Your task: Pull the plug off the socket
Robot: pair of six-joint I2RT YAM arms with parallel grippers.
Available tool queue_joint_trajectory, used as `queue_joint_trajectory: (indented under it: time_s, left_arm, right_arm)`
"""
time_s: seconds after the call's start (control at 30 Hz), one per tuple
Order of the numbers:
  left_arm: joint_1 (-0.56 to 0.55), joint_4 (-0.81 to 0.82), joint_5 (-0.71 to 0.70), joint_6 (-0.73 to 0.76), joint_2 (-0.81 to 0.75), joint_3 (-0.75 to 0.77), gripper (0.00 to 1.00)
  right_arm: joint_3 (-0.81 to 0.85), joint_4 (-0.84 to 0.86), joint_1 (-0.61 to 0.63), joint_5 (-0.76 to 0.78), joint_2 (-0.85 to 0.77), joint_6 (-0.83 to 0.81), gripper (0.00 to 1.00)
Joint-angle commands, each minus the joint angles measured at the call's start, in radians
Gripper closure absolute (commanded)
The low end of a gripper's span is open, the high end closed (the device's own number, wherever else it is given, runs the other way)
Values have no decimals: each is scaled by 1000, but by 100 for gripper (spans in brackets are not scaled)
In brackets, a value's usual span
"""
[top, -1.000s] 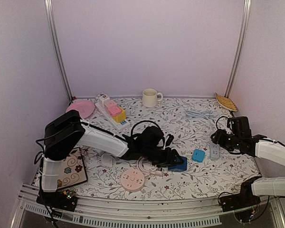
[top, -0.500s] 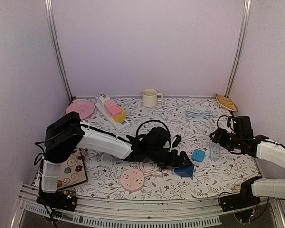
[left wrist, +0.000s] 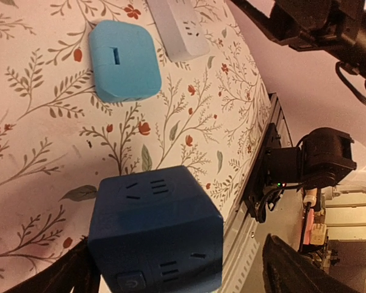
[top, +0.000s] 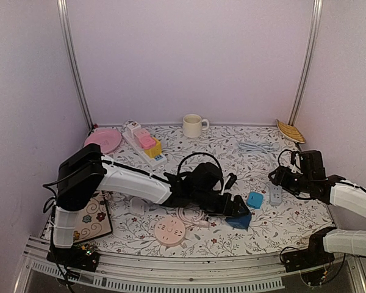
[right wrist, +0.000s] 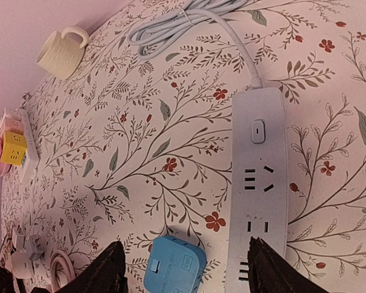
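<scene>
Left hand [left wrist: 177, 244] is spread about as wide as it goes and grips nothing. The blue cube socket [left wrist: 155, 229] is in the air above the counter [left wrist: 43, 140] between its two fingers, closer to one of them. I cannot tell whether that finger is touching the cube's side.

None of the cube faces I can see has anything plugged in. Beyond the cube, well clear of it, the light blue plug [left wrist: 123, 60] lies flat and loose on the counter. It is just beside the end of the white power strip [left wrist: 178, 27]. By my reading the plug is already off the socket.

My main worry is the withdrawal. The cube is inside the open fingers, not far from the near edge of the counter. If I drift sideways while backing away, a finger could catch it and shove or tip it toward that edge. In the overhead view the cube already looks a little tilted, so I would lift straight up first.

Right hand [right wrist: 184, 247] hovers over the strip with its fingers well apart and holds nothing. The light blue plug lies between them in its wrist view. Both arms are working the same small patch, so a reach by either one toward that plug risks a knock between them.
</scene>
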Motion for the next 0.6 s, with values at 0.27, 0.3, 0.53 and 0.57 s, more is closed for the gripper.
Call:
queue_joint_trajectory:
  time_s: [0.27, 0.3, 0.53, 0.57]
  left_arm:
    - [-57, -81, 6, 72, 3, 135, 9]
    - [-57, -86, 1, 74, 2, 137, 9]
    - [-54, -117, -71, 100, -56, 107, 10]
    - [-54, -116, -85, 102, -69, 96, 10]
  right_arm:
    - [-5, 10, 4, -30, -21, -1, 30]
    - [-5, 10, 4, -28, -22, -1, 30]
    - [-8, 10, 21, -33, -24, 2, 30]
    - [-9, 12, 26, -33, -25, 4, 30]
